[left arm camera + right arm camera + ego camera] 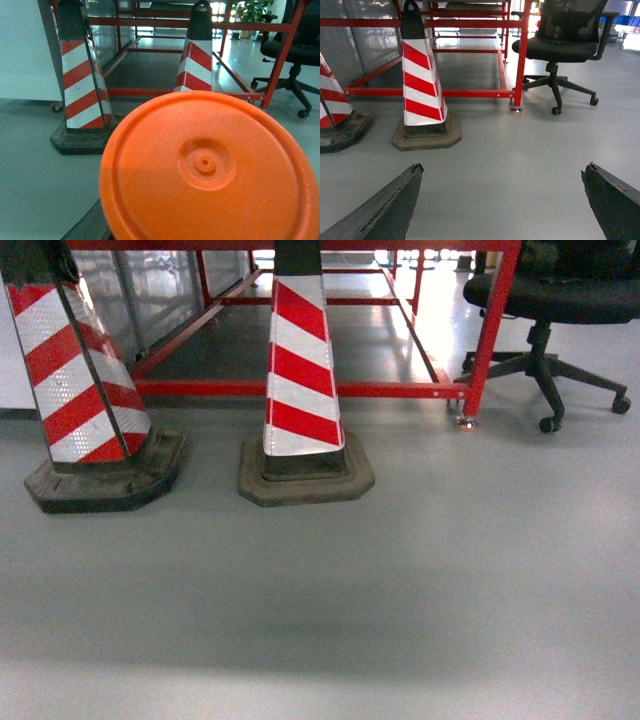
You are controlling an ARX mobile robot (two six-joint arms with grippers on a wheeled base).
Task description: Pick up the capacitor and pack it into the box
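We saw no box in any view, but the left gripper held the capacitor, so the step was to carry it to the box; we judged driving the base forward best.

The right gripper [502, 200] stood spread and empty. Only the left wrist view showed the capacitor, an orange disc [210, 170] filling its foreground, held in the left jaws.

The head view showed 2 cones [300, 370], a red frame [300, 388] and a chair [550, 300].

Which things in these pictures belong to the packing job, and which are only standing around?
Of the job:
- right gripper, open and empty
- capacitor, the orange disc held in the left gripper
- no box shows in any view

Only standing around:
- left cone
- right cone
- red frame
- office chair
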